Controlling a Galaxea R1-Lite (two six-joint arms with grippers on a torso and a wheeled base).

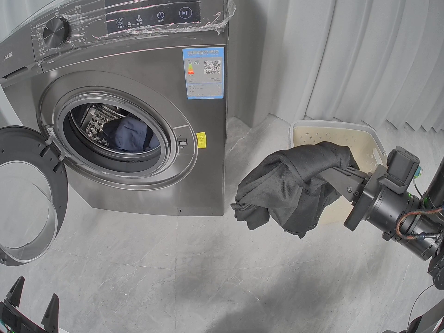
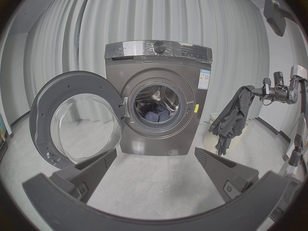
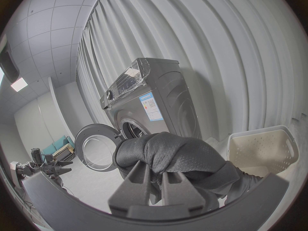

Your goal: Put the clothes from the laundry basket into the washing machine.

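The right gripper (image 3: 155, 172) clamps a black garment (image 1: 282, 186) just right of the washing machine (image 1: 138, 70). The left gripper (image 2: 154, 152), fingers spread apart, sits before the washing machine's open door (image 1: 27, 195).

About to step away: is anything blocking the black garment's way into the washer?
Nothing visible. The door stands wide open; bare floor separates the black garment in the right gripper from the drum, where blue clothes lie low.

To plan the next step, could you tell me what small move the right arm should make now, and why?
Probably swing the right gripper toward the washing machine: it holds the black garment above the basket, and the door stands open.
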